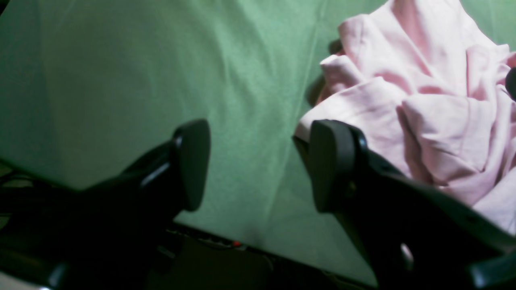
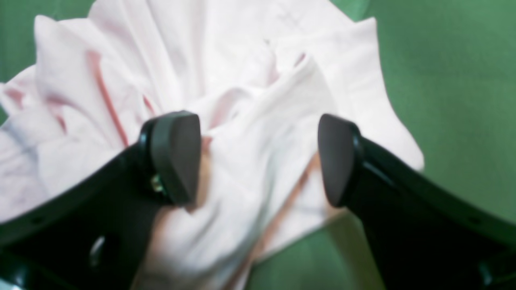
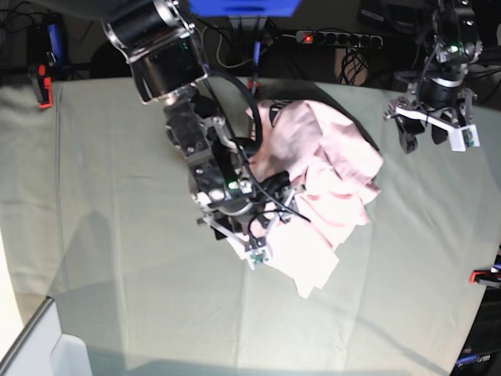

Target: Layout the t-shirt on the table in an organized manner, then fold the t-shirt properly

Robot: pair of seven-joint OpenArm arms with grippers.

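Note:
The pale pink t-shirt (image 3: 333, 184) lies crumpled in a heap near the middle of the table (image 3: 117, 235). My right gripper (image 3: 270, 219) hangs low over the heap's near-left part. In the right wrist view the right gripper (image 2: 258, 161) is open, its jaws straddling a raised fold of the t-shirt (image 2: 250, 80) without pinching it. My left gripper (image 3: 423, 141) hovers at the far right, apart from the shirt. The left wrist view shows the left gripper (image 1: 260, 167) open over bare cloth, with the t-shirt (image 1: 423, 100) bunched just beyond its right finger (image 1: 328, 165).
Red-and-black clamps grip the table's cover at the far left (image 3: 43, 82) and at the right edge (image 3: 485, 276). Cables and a power strip (image 3: 337, 37) lie behind the far edge. The table's far edge (image 1: 242, 245) runs just under the left gripper.

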